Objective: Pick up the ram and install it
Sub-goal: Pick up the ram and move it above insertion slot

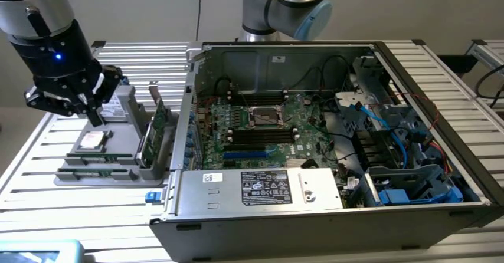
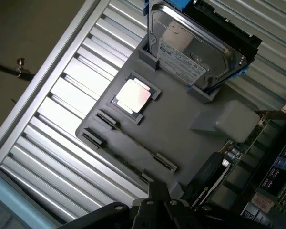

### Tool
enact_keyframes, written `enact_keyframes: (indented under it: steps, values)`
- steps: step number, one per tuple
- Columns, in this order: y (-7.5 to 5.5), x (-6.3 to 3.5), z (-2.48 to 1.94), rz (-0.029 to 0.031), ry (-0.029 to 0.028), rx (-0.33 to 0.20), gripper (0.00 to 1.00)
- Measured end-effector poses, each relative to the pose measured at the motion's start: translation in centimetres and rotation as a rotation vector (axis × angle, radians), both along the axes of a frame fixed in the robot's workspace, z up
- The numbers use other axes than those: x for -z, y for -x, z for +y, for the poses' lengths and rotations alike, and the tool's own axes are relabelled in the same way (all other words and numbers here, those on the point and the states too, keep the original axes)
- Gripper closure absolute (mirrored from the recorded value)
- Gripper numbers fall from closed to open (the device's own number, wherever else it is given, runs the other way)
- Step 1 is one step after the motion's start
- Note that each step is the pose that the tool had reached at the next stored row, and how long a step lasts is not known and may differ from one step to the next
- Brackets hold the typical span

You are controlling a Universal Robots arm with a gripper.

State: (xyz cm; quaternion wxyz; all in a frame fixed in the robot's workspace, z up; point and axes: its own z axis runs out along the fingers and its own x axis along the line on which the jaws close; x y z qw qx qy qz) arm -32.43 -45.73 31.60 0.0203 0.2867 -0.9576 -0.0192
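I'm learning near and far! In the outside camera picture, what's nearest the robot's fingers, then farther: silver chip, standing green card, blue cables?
1. Silver chip, on the gray tray beneath the fingers.
2. Green card, upright beside the case.
3. Blue cables, inside the case, exterior view's right.

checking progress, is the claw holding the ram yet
No, the claw hangs shut and empty above the grey tray where the ram sits.

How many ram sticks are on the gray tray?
2: the rear ram stick lies beside the processor; the front ram stick lies along the gray tray's near edge. Others may be hidden.
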Motion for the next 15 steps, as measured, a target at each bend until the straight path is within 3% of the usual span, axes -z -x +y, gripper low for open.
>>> enact_keyframes:
  steps: [15]
  values:
    - [0.0,0.0,0.0,0.0,-0.0014,-0.271,0.89]
